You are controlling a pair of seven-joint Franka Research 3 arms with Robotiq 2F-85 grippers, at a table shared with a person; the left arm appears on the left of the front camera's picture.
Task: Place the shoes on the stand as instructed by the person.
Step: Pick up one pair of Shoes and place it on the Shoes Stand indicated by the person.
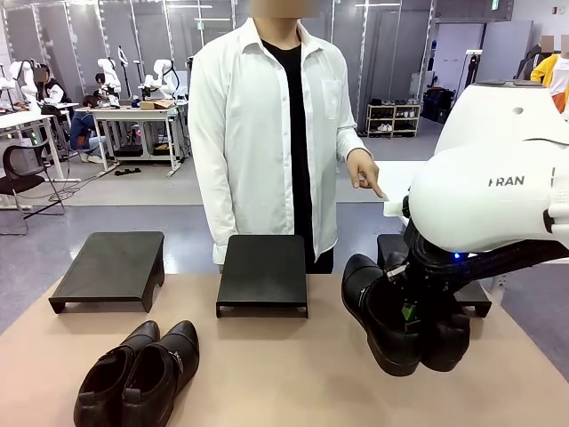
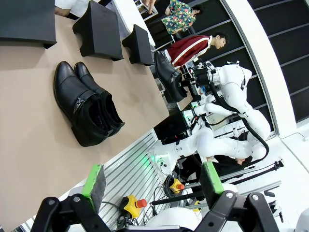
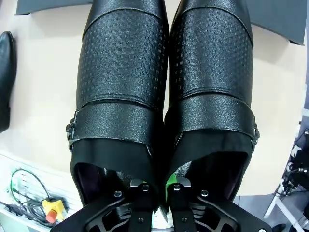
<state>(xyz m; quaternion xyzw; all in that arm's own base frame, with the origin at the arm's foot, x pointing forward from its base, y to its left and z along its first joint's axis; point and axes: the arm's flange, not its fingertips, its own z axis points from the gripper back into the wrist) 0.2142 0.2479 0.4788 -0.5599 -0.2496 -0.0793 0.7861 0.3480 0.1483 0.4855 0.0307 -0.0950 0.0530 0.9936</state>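
- Left gripper [image 2: 152, 180]: jaws spread wide with nothing between the green pads. It hangs off the near edge of the table [image 1: 284, 374], at the bottom of its wrist view.
- Second pair of shoes [image 1: 138, 374] [image 2: 87, 108]: lower left of the front view, flat on the table. The two shoes lie side by side and touching, toes toward the far edge, and no gripper touches them.
- Right gripper [image 1: 410, 311] [image 3: 161, 193]: closed. Its fingers go down between the two shoes and pinch their inner collars together.
- Held pair of shoes [image 1: 391, 320] [image 3: 164, 96]: centre right of the front view, tilted, toes raised toward the far side. Cannot tell whether the heels touch the table.
- Three black stands sit in a row across the far part of the table, all bare on top: left stand [image 1: 111, 267], middle stand [image 1: 263, 271], and right stand [image 1: 476, 298], which is partly hidden behind the held pair and the arm.
- Person [image 1: 267, 133]: stands at the far edge behind the middle stand. One hand [image 1: 364, 171] is held out, index finger pointing down toward the right side of the frame.
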